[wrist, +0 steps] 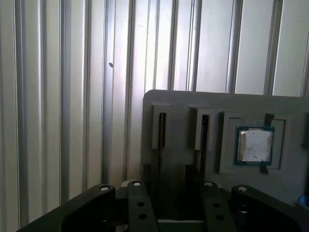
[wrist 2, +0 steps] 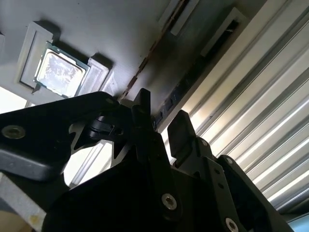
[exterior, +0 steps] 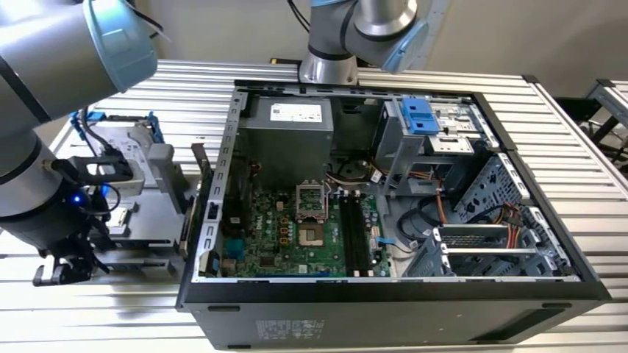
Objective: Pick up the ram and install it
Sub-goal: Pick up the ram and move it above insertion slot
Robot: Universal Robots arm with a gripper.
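The ram [wrist: 161,133] stands on edge in a narrow slot of a grey holder tray [wrist: 183,104], showing as a thin brownish-dark strip [wrist 2: 153,47]. My gripper [wrist: 169,173] hangs just over the tray's near end, open, its two black fingers [wrist 2: 142,113] standing either side of the ram's line with a clear gap and nothing clamped. In the exterior view the gripper [exterior: 61,271] is low at the left, outside the open computer case [exterior: 393,294]. The motherboard's long black slots [exterior: 354,235] lie inside the case.
A second, similar slot [wrist: 203,130] and a square processor chip [wrist: 254,146] sit beside the ram in the tray. The tray [exterior: 137,184] lies on a ribbed metal table [wrist: 58,96]. The case's side wall [exterior: 211,213] stands between tray and motherboard.
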